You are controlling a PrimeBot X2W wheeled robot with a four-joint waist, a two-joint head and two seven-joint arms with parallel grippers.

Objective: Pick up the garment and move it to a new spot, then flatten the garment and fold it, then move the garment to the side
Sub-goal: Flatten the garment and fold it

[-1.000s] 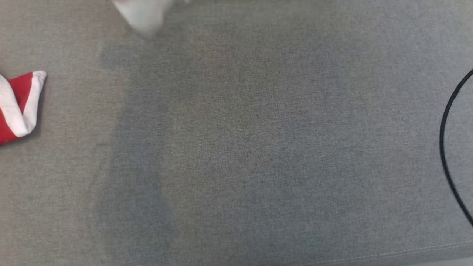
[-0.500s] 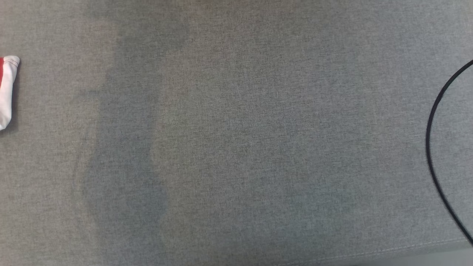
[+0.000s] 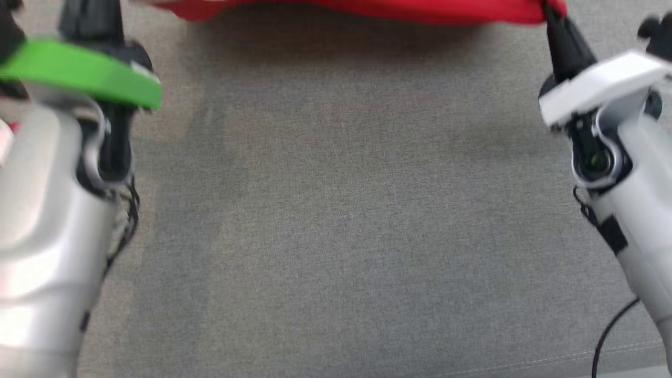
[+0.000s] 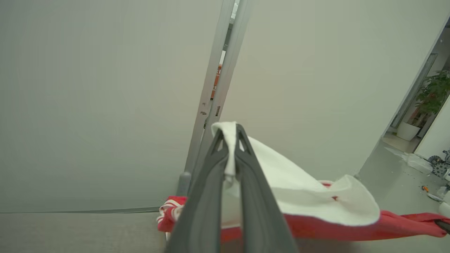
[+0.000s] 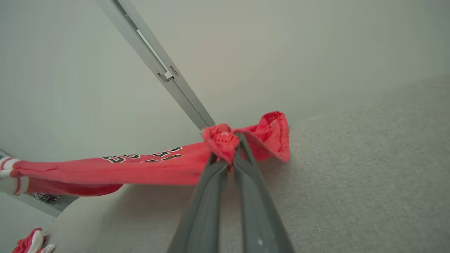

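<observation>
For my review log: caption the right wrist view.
Right pincer shut on a red garment, stretched above the grey surface.

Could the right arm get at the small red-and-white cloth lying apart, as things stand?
Probably not: the right gripper is shut on the red garment, stretched across to the left gripper, and the small cloth lies off toward its far end.

The grey fabric-covered desk (image 3: 336, 236) is carrying a thin black cable (image 3: 604, 336) by its stitched front edge and a small red-and-white cloth (image 5: 30, 243) off to one side.
</observation>
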